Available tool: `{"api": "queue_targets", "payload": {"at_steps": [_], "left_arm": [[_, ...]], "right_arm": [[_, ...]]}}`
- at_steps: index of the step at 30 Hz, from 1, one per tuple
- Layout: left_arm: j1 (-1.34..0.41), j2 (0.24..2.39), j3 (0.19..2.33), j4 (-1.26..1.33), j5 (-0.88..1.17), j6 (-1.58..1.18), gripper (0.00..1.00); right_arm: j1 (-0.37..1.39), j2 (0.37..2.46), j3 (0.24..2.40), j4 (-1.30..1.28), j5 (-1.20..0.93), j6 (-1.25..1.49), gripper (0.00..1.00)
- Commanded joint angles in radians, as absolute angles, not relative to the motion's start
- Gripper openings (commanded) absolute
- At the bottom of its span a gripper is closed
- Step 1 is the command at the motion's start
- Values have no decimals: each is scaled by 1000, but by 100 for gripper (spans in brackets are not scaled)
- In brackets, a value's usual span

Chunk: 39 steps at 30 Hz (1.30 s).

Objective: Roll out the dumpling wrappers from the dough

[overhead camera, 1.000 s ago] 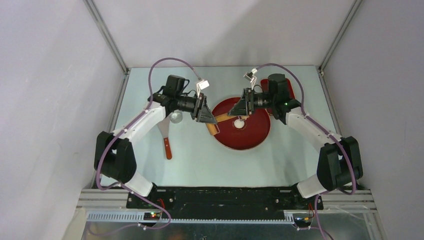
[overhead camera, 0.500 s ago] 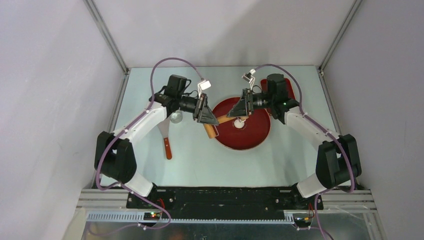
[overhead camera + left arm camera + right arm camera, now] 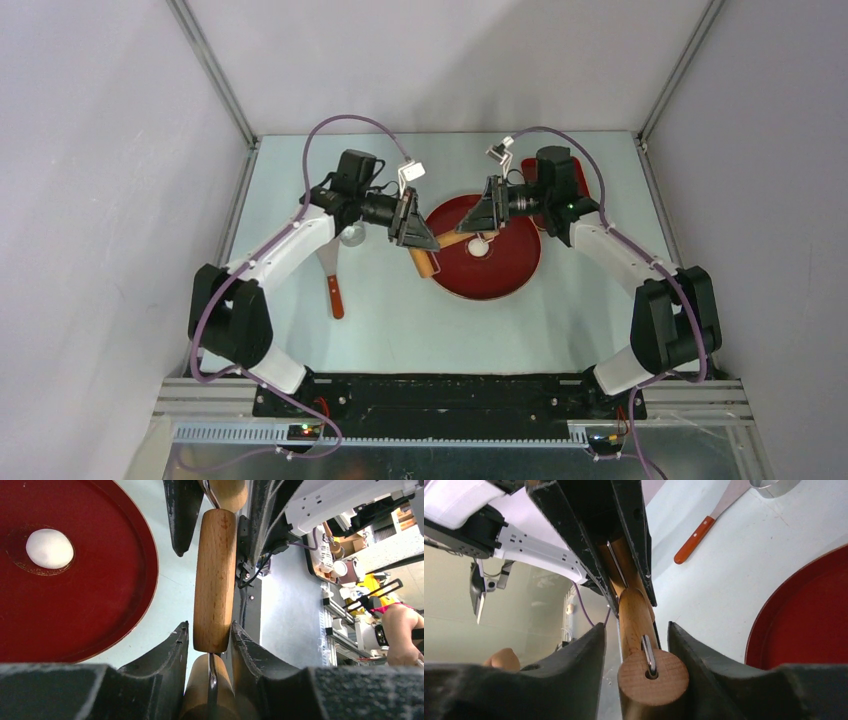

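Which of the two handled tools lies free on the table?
The orange-handled spatula, left of the red plate; the rolling pin sits between both arms' jaws.

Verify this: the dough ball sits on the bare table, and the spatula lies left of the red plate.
One error: the dough ball sits on the red plate, not the bare table, as the top view shows. The spatula does lie left of the plate.

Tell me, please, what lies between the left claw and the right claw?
The wooden rolling pin spans that gap, one end inside the left claw, the other inside the right claw; the left wrist view shows it best.
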<state>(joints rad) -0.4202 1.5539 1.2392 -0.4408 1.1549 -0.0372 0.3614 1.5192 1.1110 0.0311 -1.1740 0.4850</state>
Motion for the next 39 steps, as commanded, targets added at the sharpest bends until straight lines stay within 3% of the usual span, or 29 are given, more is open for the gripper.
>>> {"api": "queue_targets", "payload": {"at_steps": [1,5,14,21,27,39], "left_arm": [[-447,1518,1244,-428,1112,-57,0],[-444,1520,1247,-427,1108,-61,0],[-415,1513,1248,-427,1141,-65,0],[-408,1489,1234,-427,1147,-54,0],[-409,1489,1224,-427,1139,-48,0],[-422,1497,1230,-426,1108,-43,0]], "right_arm": [[362,1524,1136,112,-1203,462,66],[375,1520,1136,87,-1229,406,80],[373,1527,1136,-63,-1255,163,87],[334,1568,1135,-59,-1300,164,86],[344,1564,1136,-25,-1304,214,75],[399,1582,1136,40,-1308,289,69]]}}
